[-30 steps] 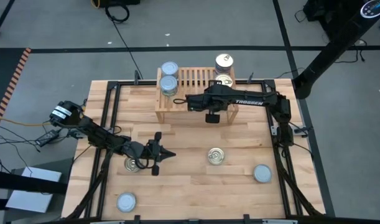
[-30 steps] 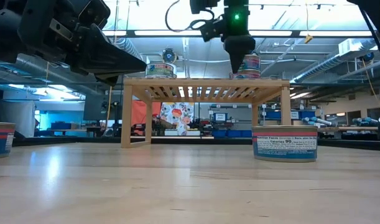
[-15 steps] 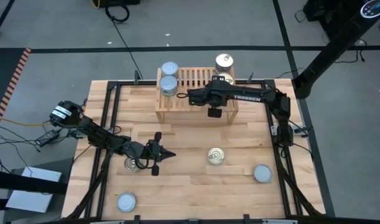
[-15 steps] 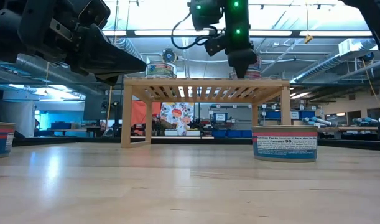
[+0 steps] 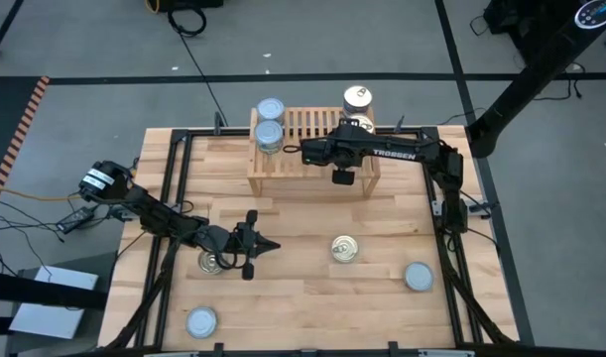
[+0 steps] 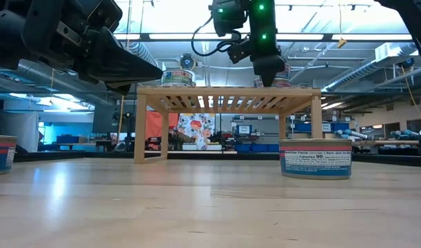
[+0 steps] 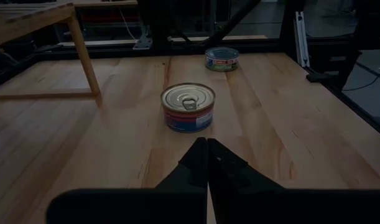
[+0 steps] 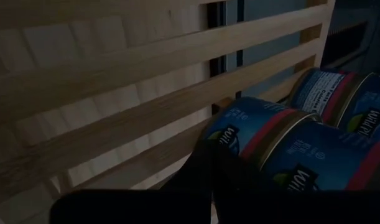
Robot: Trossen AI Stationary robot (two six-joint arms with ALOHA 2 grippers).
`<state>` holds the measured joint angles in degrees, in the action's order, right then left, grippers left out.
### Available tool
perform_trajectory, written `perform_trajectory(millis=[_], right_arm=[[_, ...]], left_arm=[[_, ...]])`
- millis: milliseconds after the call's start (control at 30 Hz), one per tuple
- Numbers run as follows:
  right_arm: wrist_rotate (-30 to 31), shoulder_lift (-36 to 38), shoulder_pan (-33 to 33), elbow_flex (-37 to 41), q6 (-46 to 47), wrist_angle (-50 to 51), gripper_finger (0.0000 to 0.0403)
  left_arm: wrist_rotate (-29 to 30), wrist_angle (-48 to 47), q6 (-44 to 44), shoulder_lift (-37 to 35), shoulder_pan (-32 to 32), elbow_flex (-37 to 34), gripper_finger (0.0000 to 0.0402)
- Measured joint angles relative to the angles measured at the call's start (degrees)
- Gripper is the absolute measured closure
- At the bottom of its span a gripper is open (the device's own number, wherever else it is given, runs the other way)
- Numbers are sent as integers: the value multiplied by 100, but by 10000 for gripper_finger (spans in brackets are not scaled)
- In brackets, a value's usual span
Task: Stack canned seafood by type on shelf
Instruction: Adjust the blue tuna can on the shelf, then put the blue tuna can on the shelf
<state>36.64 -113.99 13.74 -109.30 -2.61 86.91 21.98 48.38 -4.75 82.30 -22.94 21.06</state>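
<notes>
Right hand (image 5: pixel 304 152) clenched empty, hovering over the slatted top of the light wooden box-like shelf (image 5: pixel 304 127), near its front edge. Beyond the hand at the shelf's left end: two stacks of short round tins with silvery-blue lids (image 5: pixel 270 119). Behind the hand toward the right end: tins with golden pull-tab lids (image 5: pixel 358 99), partly covered by the right arm. The middle slats around the hand are bare.

Left hand (image 5: pixel 270 246) clenched empty too, low over the pale plank desk (image 5: pixel 303 297), well short of the shelf. Just beside its wrist sits one golden pull-tab tin (image 5: pixel 215 262). Ahead of its fingertips, across open desk, another golden-lid tin (image 5: pixel 345 249); further on, a silvery-blue tin (image 5: pixel 418 277) near the right frame rail. One more silvery-blue tin (image 5: pixel 201 321) lies behind the left hand, near the desk's front edge. Wide bare planks between the hands and under the shelf.

Left wrist view adds: fingers (image 7: pixel 196 165) pressed together, pointing at the golden tin (image 7: pixel 188 106) with its red-and-blue label; the blue tin (image 7: pixel 222 58) farther off; a shelf leg (image 7: pixel 83 53) to one side.

Right wrist view adds: slats (image 8: pixel 115 87) close up, blue-and-red labelled tins (image 8: pixel 289 149) stacked right beside the fingers; contact cannot be told.

Low view adds: shelf stands on legs with open space beneath (image 6: pixel 227 124); right hand (image 6: pixel 268 69) hangs just above the top.
</notes>
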Motion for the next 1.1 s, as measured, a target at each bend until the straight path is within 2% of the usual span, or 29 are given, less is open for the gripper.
perform_trajectory(millis=[267,467,600,833,967,1100], right_arm=[[-4,2,64,0,-140,-3,396],[-38,206,-339,-22,-197,-113,396],[-281,560,-905,-33,17,-34,395],[-1339,1198,-2187,-9,698,-8,394],[-1567,1481,-2864,467,1257,-292,393],[-1691,1656,-3424,1329,1904,-836,393]], left_arm=[[2,-4,4,0,0,0,396],[4,-9,9,0,0,0,396],[4,-13,12,0,0,0,396],[4,-11,9,0,0,0,396],[6,-11,5,0,0,0,396],[5,-9,4,0,0,0,396]])
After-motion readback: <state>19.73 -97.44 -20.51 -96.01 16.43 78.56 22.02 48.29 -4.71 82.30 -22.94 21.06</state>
